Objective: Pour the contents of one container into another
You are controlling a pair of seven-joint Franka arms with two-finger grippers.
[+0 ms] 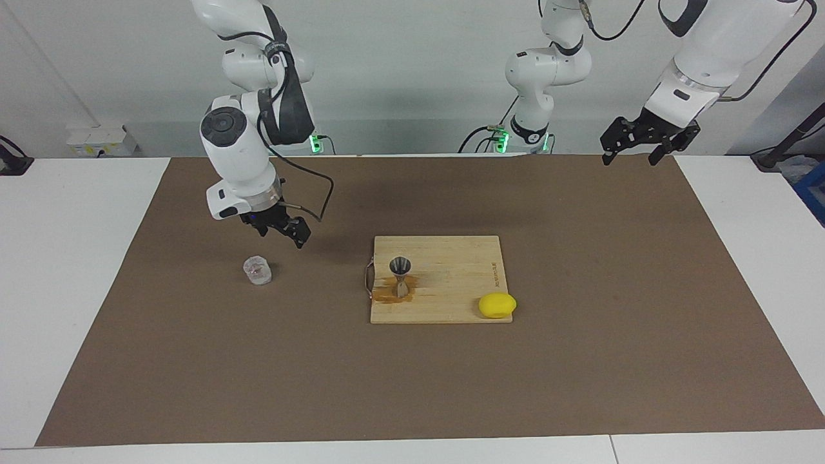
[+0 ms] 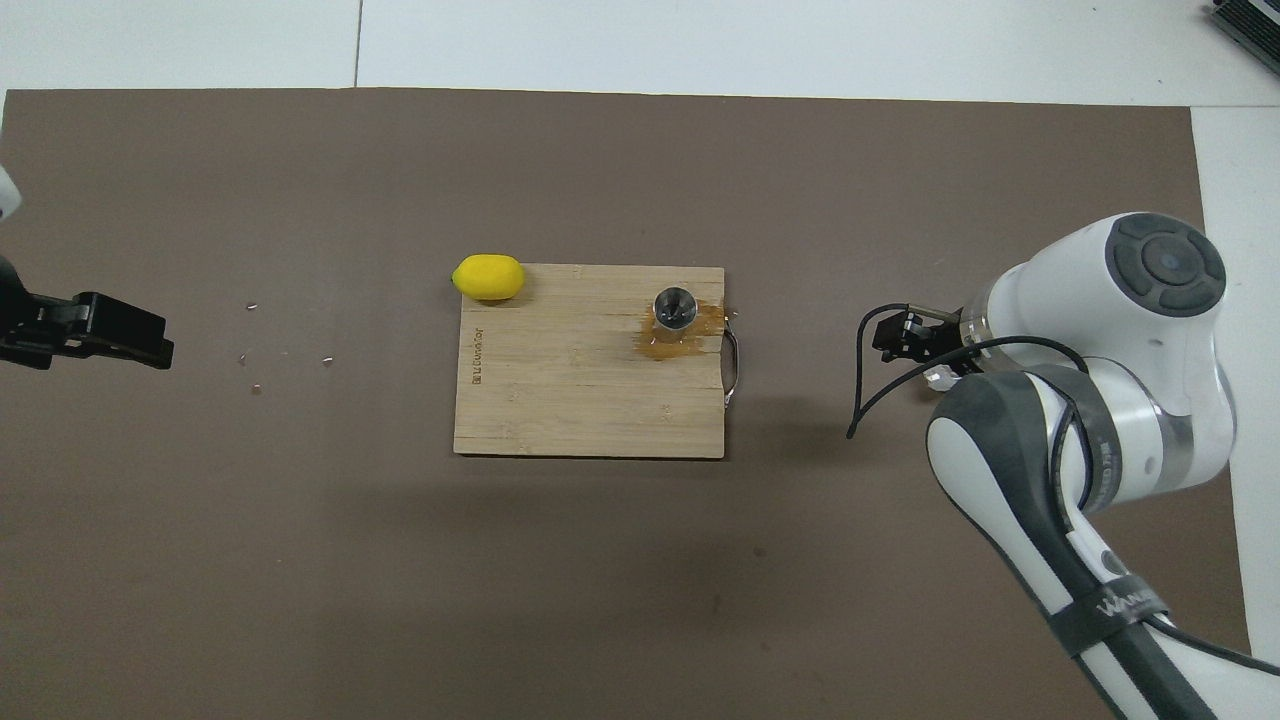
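I see the glass cup (image 1: 257,270) standing on the tabletop, beside the cutting board (image 1: 451,309) toward the right arm's end. Right gripper (image 1: 281,230) hangs above it, jaws wide, empty. Glass looks slippery, fragile: I'd grip its faceted wall at mid-height. Left gripper (image 1: 646,140) waits, wide.

Clear faceted cup (image 1: 257,270) upright on mat; steel jigger (image 1: 401,276) upright on board.

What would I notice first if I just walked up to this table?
Probably the bright yellow lemon on the corner of the wooden cutting board, beside a shiny steel jigger standing in a brown spill. Then the right gripper, up in the air near a small glass cup.
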